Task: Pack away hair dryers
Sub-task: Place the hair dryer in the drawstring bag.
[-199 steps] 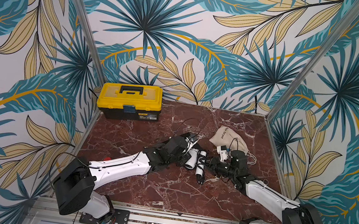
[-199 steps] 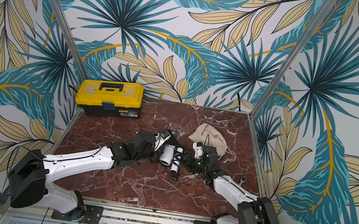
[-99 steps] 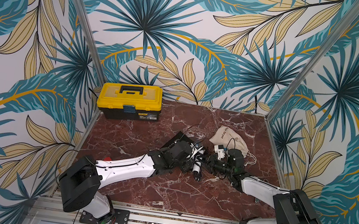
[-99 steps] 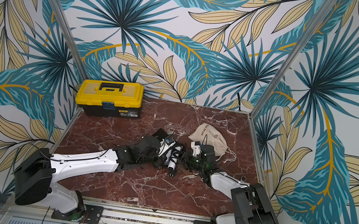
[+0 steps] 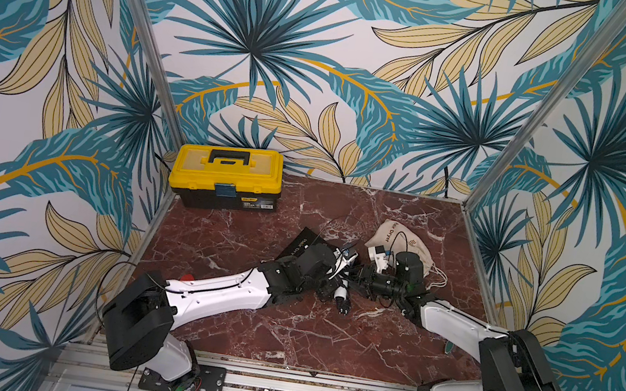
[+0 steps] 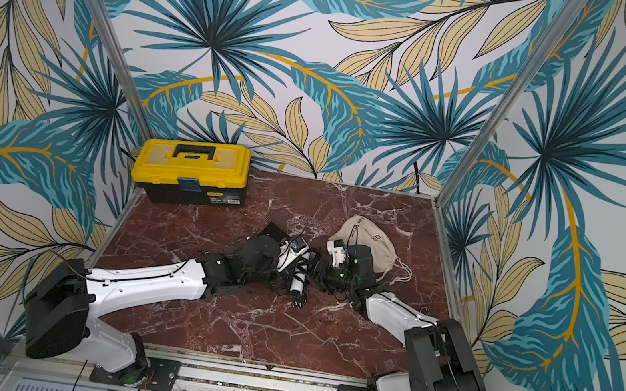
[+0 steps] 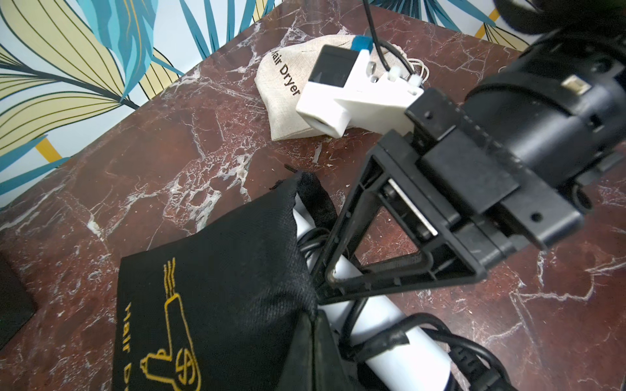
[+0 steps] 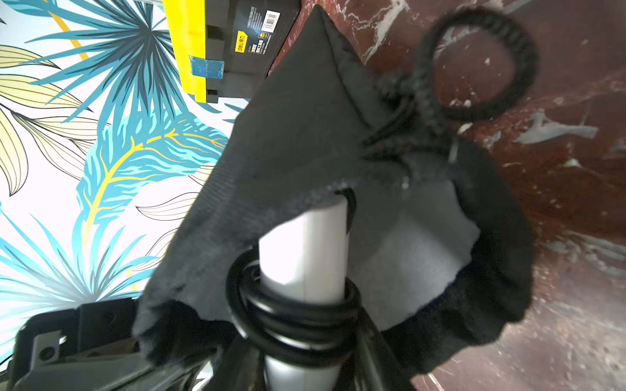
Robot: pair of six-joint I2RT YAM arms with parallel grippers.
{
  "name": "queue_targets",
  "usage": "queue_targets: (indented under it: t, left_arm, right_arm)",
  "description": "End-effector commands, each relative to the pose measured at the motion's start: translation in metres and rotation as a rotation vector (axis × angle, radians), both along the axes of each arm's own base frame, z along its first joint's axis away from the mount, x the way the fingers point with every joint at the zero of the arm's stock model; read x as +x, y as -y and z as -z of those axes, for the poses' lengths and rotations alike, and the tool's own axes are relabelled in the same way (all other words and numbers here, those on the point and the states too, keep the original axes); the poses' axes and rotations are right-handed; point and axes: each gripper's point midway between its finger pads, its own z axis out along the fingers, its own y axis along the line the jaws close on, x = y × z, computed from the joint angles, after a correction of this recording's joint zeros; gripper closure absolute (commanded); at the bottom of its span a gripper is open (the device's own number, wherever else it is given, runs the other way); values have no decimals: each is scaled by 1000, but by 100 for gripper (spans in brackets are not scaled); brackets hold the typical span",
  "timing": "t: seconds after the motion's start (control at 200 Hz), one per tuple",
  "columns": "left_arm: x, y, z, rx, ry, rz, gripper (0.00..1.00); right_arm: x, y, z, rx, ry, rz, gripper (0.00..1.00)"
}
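A white hair dryer [image 8: 305,247] with its black cord [image 8: 291,318] coiled round it pokes into the open mouth of a black drawstring bag [image 8: 298,135]. My right gripper [image 8: 305,372] is shut on the dryer just behind the coil. My left gripper [image 7: 316,316] is shut on the rim of the black bag [image 7: 216,287], holding it beside the dryer [image 7: 389,342]. In both top views the two grippers meet mid-table, and only the dryer's rear end [image 5: 339,293] [image 6: 296,284] and the plug [image 5: 345,308] show below them.
A beige "Hair Dryer" bag [image 5: 394,234] [image 6: 364,233] lies just behind my right wrist. A yellow toolbox [image 5: 226,175] [image 6: 191,168] stands shut at the back left corner. Patterned walls enclose the marble table [image 5: 282,335] on three sides.
Both arms have pushed in towards each other. The dryer's barrel, plainly visible between the grippers a second ago, is now covered by the black bag's mouth.
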Motion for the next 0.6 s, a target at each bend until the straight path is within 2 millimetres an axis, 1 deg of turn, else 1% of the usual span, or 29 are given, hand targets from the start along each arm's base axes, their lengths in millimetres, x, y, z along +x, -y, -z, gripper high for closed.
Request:
queue_targets:
  t: [0.0,0.08,0.145,0.3,0.401,0.426,0.476,0.596]
  left_arm:
    - [-8,1,-11,-31,30,43,97]
    - [-12,-1,-11,-34,26,57,97]
    - [-15,0,-11,-38,22,69,97]
    - [-13,0,-12,-35,34,70,96]
    - [-12,4,-15,-43,46,81,96]
    - [-16,8,-17,-59,36,109,97]
    - [-16,12,-19,-72,39,121,97]
    - [-16,15,-23,-72,60,136,96]
  right_arm:
    - [1,-3,-12,27,54,-68,91]
    - [0,-3,-9,6,46,-93,91]
    - [-1,-3,-10,-6,58,-105,91]
    - [-5,-6,-28,15,112,-148,90]
    - [-9,-6,-31,18,120,-161,90]
    - [-10,-8,-32,25,120,-171,90]
    - [-13,-12,-34,41,119,-192,90]
    - [-16,-22,-35,72,118,-234,90]
